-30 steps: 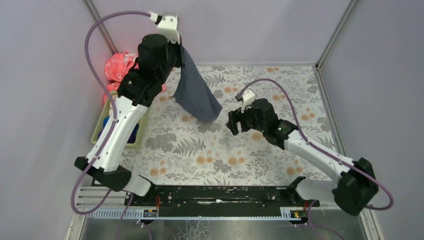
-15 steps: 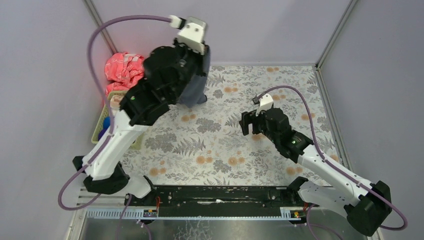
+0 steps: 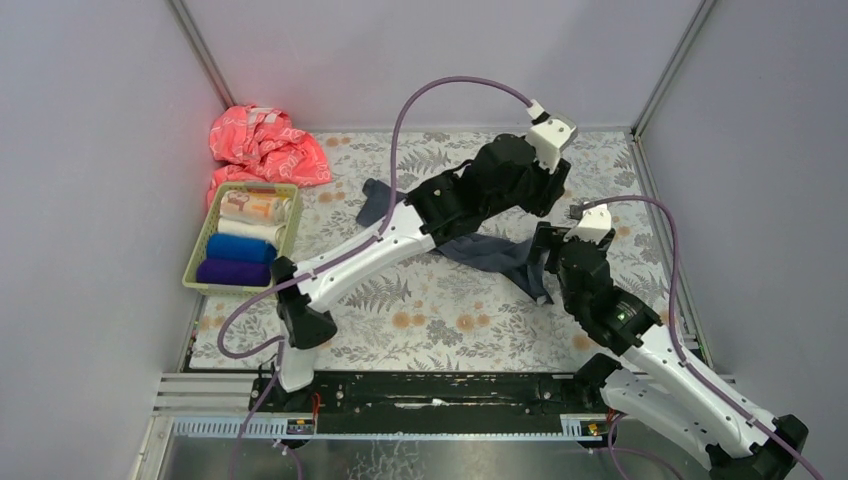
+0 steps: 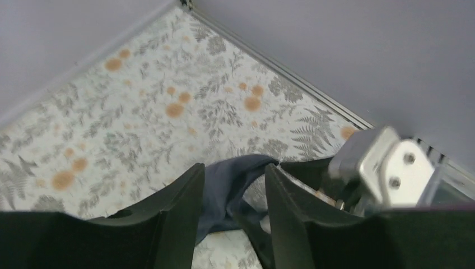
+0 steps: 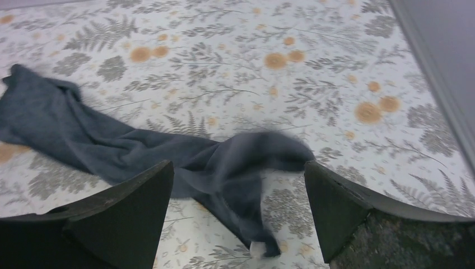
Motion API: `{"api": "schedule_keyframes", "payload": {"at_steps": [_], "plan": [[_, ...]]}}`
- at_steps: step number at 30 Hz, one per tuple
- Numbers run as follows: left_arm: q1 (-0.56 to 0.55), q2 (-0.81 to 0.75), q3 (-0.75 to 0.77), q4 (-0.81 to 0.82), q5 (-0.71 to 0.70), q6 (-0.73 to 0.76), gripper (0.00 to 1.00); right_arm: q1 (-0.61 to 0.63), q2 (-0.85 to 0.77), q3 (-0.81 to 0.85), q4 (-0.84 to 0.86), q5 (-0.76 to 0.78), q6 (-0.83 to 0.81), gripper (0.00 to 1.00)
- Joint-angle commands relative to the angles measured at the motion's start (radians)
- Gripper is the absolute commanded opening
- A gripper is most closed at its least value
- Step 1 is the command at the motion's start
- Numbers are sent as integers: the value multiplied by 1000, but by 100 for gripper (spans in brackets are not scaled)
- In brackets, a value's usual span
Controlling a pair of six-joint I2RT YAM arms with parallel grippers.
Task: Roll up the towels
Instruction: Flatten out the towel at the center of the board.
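Dark grey-blue towel (image 3: 495, 255) lies twisted and crumpled, well right of the green basket (image 3: 203, 240). The left gripper (image 4: 233, 168), farther right, has its fingers slightly parted; cloth shows in the gap, seemingly unpinched. The right gripper (image 5: 238, 165) gapes wide, empty, over the bunched end. Risk: cloth snagging the left fingers would drag it, and rolling it unflattened would trap the twists.

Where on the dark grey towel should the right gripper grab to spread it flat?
Probably the pointed corner of the dark grey towel nearest the open right gripper, coming straight down from above: that tip lies free on the mat, while the middle is bunched in thick folds.
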Motion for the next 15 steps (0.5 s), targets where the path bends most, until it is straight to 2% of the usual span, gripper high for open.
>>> {"api": "schedule_keyframes", "payload": {"at_steps": [1,3,6,9,11,13,15], "plan": [[11,-191,-200,164,-6,-47,53,-4,-31,-2,-55,166,63,93],[23,-303,-392,234,-65,-73,63,-4,-45,-24,-10,141,35,93],[138,-474,-644,282,-88,-182,68,-5,-25,-50,77,22,-16,93],[342,-579,-858,279,-27,-337,70,-4,45,-38,96,-43,-12,93],[501,-627,-1007,310,72,-446,69,-4,91,-36,114,-77,-8,93],[643,-648,-1123,360,170,-536,68,-4,125,-37,132,-109,-6,93],[740,-630,-1192,382,234,-575,68,-4,159,-29,132,-130,3,93]]}}
